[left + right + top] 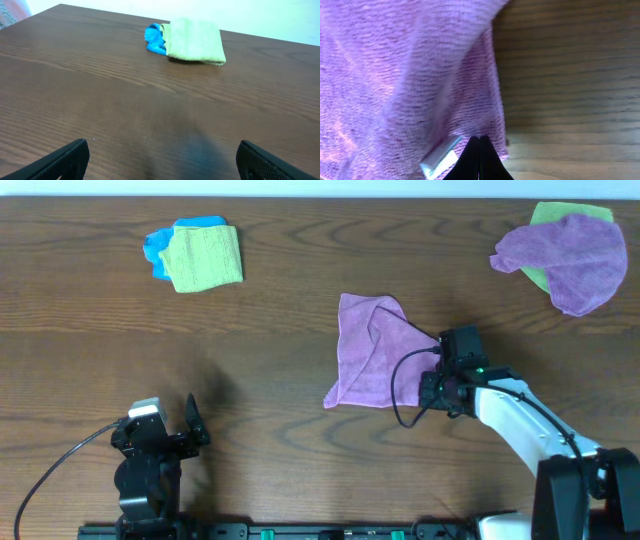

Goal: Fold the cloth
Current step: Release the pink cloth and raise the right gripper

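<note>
Plainly the cloth (372,350) lay flat but rumpled on the wooden table (280,390), right of centre and well apart from the other cloths. A raised crease ran across it toward its right edge. The right gripper (479,150) sat at that edge, close beside the small white tag (440,159). Its two fingers were pressed together with no gap between them, and they seemed to pinch the hem, though the wrist view was too close to be sure how much fabric they held.

As a microfibre square, it would likely be very light, soft and limp. It should drape and bunch rather than keep a shape, and its nap should grip the wood a little, so a dragged corner would probably pull the rest into wrinkles. Edges and corners looked like the sensible places to take hold, since the middle offered only loose folds.

The left gripper (162,147) waited near the left front of the table, its fingers spread wide and holding nothing. Far to the left lay a folded lime-green cloth (195,40) touching a blue cloth (154,39). At the far right, a violet cloth (570,255) lay over another green cloth (565,213).
</note>
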{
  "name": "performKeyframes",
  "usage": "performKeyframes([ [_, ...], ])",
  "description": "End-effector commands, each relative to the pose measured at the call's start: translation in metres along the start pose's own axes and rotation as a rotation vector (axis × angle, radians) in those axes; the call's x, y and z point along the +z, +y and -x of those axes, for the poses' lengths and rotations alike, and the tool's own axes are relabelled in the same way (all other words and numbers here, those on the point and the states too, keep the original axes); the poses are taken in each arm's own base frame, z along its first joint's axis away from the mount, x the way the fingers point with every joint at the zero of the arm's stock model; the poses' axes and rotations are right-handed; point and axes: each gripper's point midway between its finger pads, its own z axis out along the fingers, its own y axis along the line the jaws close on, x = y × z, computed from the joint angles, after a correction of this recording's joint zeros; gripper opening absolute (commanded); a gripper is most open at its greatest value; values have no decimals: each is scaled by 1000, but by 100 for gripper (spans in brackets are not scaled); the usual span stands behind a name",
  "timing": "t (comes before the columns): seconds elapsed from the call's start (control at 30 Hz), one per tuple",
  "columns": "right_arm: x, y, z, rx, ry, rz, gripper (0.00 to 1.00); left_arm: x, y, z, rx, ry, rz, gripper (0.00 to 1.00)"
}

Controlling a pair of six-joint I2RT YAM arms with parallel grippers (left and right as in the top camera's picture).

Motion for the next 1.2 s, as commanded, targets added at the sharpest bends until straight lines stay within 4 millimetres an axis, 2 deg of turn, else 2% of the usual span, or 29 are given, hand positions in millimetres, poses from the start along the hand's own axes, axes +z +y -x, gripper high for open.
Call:
performKeyframes([
  [0.0, 5, -7, -3, 18, 19, -13, 1, 3, 3, -10, 14, 22, 13, 95],
  [0.23, 10, 5, -4, -13, 35, 54, 1, 3, 3, -10, 14, 22, 13, 95],
  [0.4, 20, 2, -16, -13, 94, 42, 1, 3, 3, -10, 14, 22, 13, 95],
  [0.53, 30, -8, -30, 0, 159, -13, 1, 3, 3, -10, 14, 22, 13, 95],
  [0.6, 32, -21, -38, 33, 186, -85, 1, 3, 3, -10, 14, 22, 13, 95],
  [0.87, 21, -59, -55, 115, 235, -290, 1, 3, 3, -10, 14, 22, 13, 95],
  [0.97, 17, -72, -58, 160, 241, -351, 1, 3, 3, -10, 14, 22, 13, 95],
  [1.17, 15, -80, -56, 197, 235, -375, 1, 3, 3, -10, 14, 22, 13, 95],
])
